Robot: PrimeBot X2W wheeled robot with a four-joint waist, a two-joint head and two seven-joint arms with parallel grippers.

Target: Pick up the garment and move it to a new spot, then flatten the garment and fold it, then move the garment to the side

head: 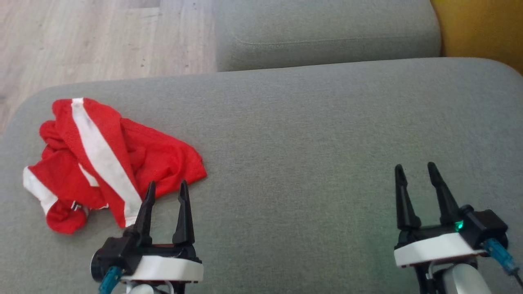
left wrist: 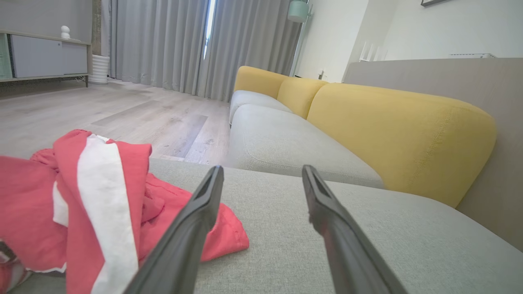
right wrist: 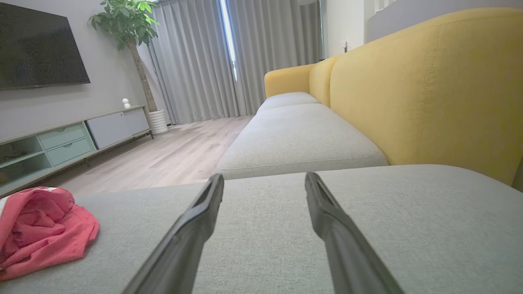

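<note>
A crumpled red mesh garment with white stripes [head: 106,159] lies in a heap on the left part of the grey fabric sofa cushion [head: 306,143]. The left end effector [head: 168,183] hovers just beside the garment's near edge, its two dark fingers spread apart and holding nothing. The right end effector [head: 414,166] is well apart from the garment, over bare cushion, also spread wide and empty. A yellow upholstered backrest [left wrist: 392,130] runs along the sofa's right side, and pale wooden floor [head: 81,36] lies beyond.

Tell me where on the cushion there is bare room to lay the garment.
Bare: the wide middle of the cushion, between the garment and the right fingers, back to its far edge. Crowded: the left end, where the crumpled garment lies by the left fingers.
</note>
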